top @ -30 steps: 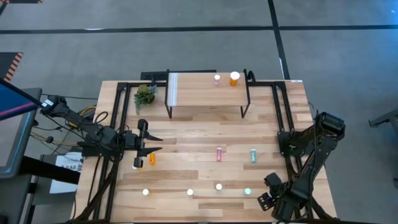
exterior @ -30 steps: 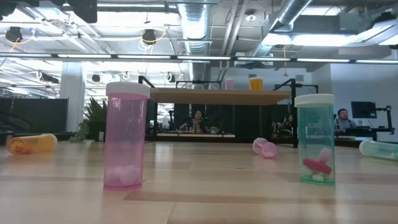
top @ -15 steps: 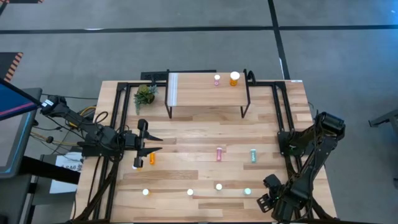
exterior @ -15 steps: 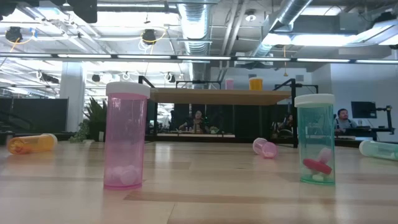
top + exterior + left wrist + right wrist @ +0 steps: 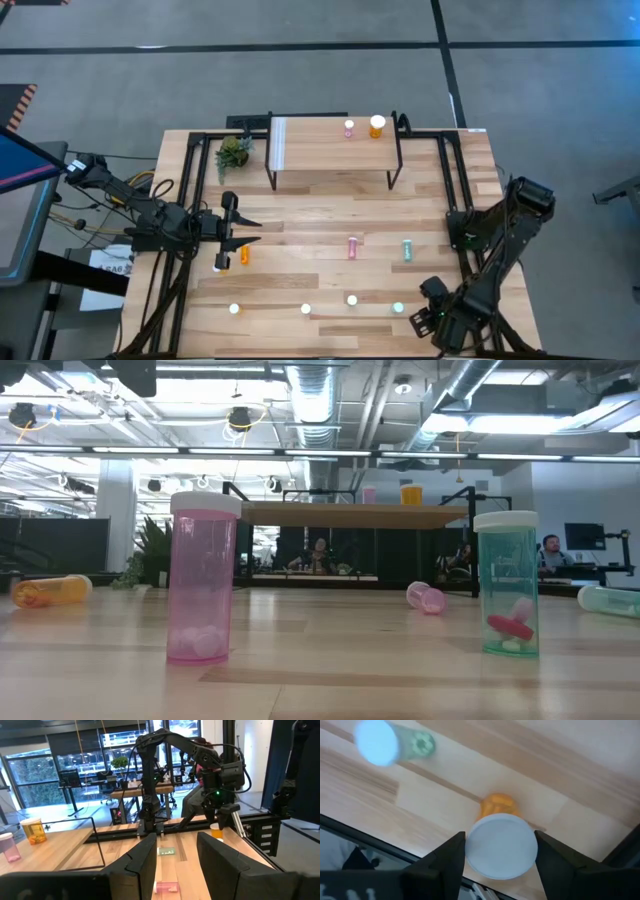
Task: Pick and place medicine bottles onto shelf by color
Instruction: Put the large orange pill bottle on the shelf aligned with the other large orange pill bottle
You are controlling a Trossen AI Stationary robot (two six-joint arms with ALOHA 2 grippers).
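Right now my right hand (image 5: 500, 855) hangs over the near right corner of the worktop (image 5: 300, 215), fingers either side of an upright orange bottle (image 5: 501, 845) (whether they pinch its white cap, I cannot tell). A teal bottle (image 5: 395, 742) stands near it. My left hand (image 5: 243, 233) waits spread at the left side, beside a lying orange bottle (image 5: 244, 255). On the shelf (image 5: 320, 145) stand a pink bottle (image 5: 349, 128) and another orange one (image 5: 377, 126).

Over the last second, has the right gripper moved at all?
Yes. In the high view the right gripper has shifted slightly left, closer to the standing teal bottle.
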